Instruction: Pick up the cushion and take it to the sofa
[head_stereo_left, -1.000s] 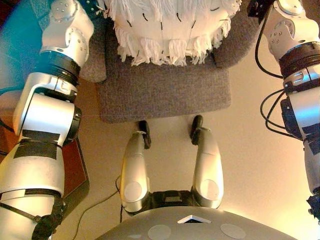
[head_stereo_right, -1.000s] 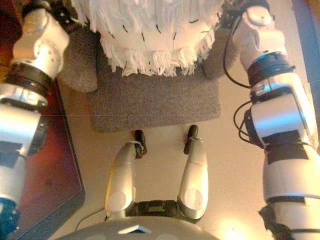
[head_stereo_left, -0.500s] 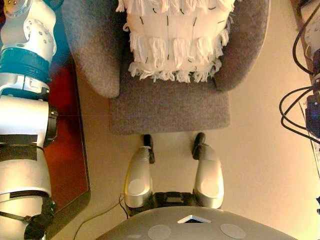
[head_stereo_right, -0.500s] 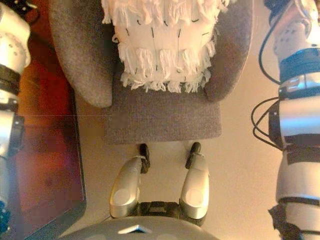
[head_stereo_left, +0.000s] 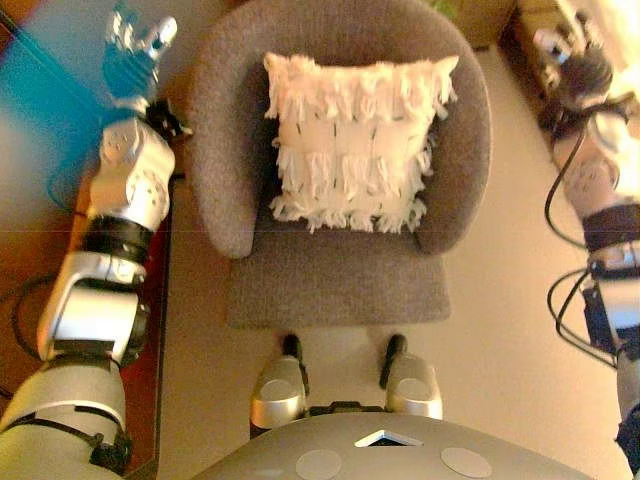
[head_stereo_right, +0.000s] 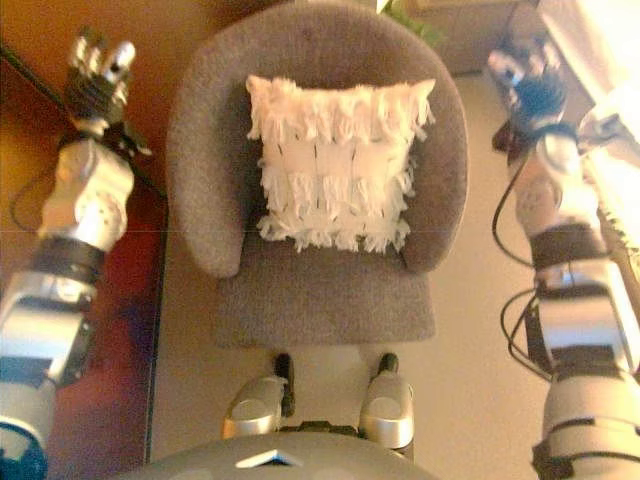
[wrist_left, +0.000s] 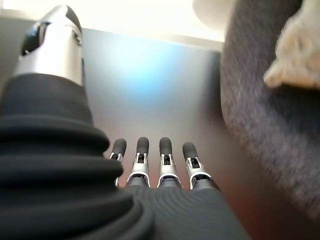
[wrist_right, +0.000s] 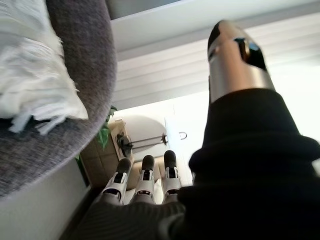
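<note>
A white fringed cushion (head_stereo_left: 350, 145) leans against the back of a grey armchair (head_stereo_left: 335, 280). My left hand (head_stereo_left: 135, 45) is off the chair's left side, open and empty, with straight fingers in the left wrist view (wrist_left: 150, 165). My right hand (head_stereo_right: 530, 75) is off the chair's right side, open and empty, as the right wrist view (wrist_right: 145, 180) shows. Neither hand touches the cushion. The cushion's edge shows in both wrist views (wrist_left: 297, 55) (wrist_right: 30, 70) on the chair's arm (wrist_right: 85, 65).
A dark reddish-brown table (head_stereo_left: 40, 210) stands close along the chair's left side. Beige floor (head_stereo_left: 500, 330) lies to the right of the chair. A green plant (head_stereo_right: 405, 20) and a light cabinet (wrist_right: 150, 125) are behind the chair on the right.
The whole picture has shifted, so the camera has moved and more of the chair shows. Both arms have swung outward from the cushion, and both hands have come into view.
</note>
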